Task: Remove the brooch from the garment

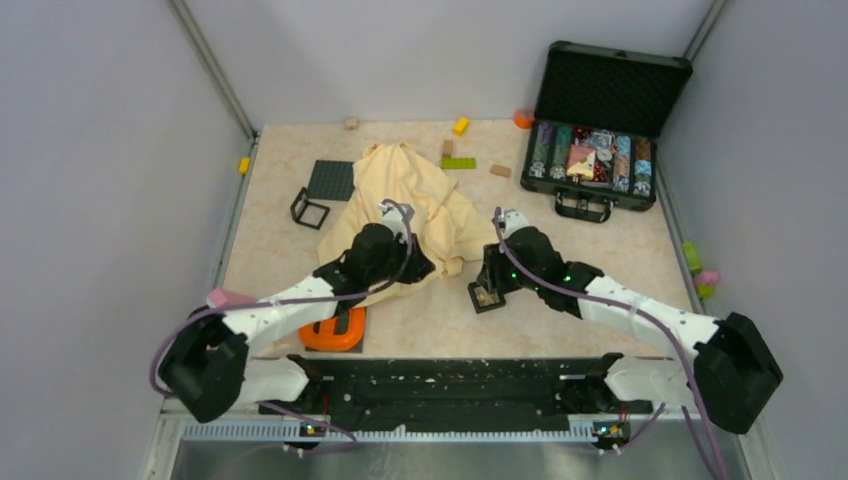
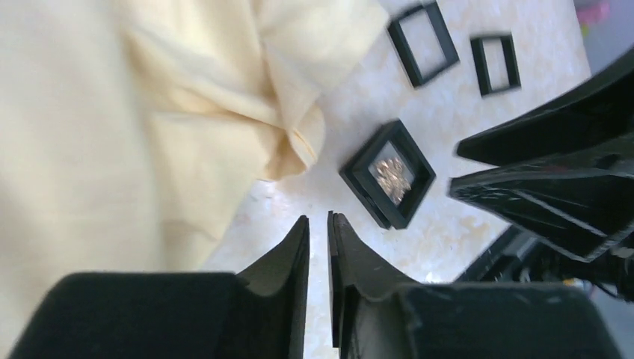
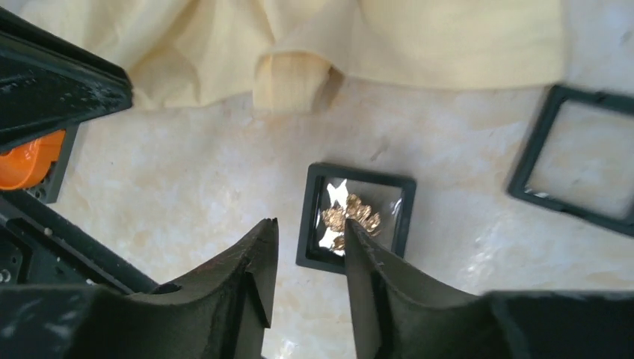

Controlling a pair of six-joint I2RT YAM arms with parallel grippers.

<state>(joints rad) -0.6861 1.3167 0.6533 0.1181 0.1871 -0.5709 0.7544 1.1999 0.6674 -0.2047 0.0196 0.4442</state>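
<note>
The brooch (image 3: 351,217) is a tiny gold star-like piece lying inside a small black square frame (image 3: 356,217) on the table, apart from the pale yellow garment (image 1: 400,195). It also shows in the left wrist view (image 2: 392,178) and, very small, in the top view (image 1: 487,296). My right gripper (image 3: 310,224) is open and empty just above the frame's near left edge, and its right fingertip (image 3: 359,247) overlaps the frame. My left gripper (image 2: 319,217) is shut and empty over bare table, with the garment's hem (image 2: 295,142) to its left.
Two empty black frames (image 2: 422,43) (image 2: 495,63) lie beyond the brooch frame. An open black case (image 1: 598,150) stands at the back right. An orange object (image 1: 335,330) sits near the left arm. A black baseplate (image 1: 330,180), another frame (image 1: 310,208) and toy bricks (image 1: 458,162) lie around the garment.
</note>
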